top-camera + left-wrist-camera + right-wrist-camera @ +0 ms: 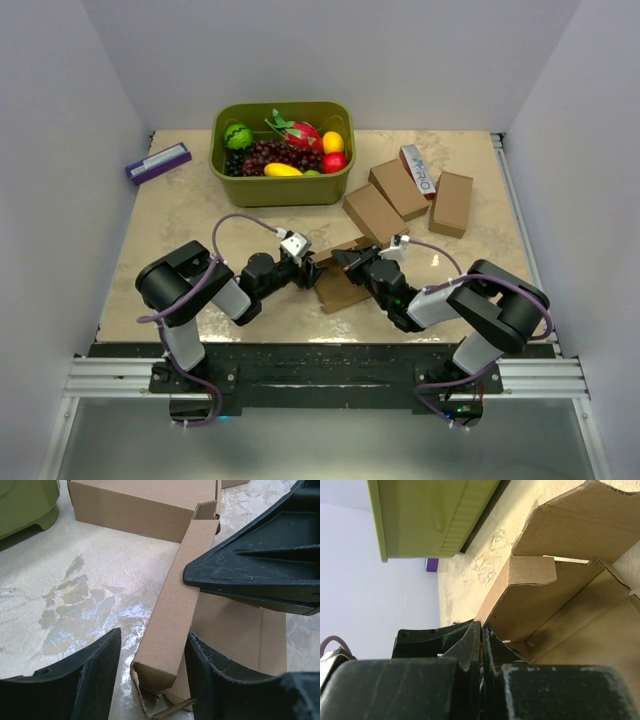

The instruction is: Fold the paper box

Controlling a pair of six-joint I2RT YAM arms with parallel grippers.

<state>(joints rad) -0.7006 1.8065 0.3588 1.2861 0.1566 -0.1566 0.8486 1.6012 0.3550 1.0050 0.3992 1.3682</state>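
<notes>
The box (pixel 340 288) sits between my hands. My right hand (pixel 481 635) pinches one wall tight. My left hand (pixel 157 680) is half open around the raised side, holding nothing. I should squeeze slowly and keep it straight.

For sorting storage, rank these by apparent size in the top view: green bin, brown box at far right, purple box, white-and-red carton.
1. green bin
2. brown box at far right
3. purple box and white-and-red carton: they look about alike, so unranked.
</notes>
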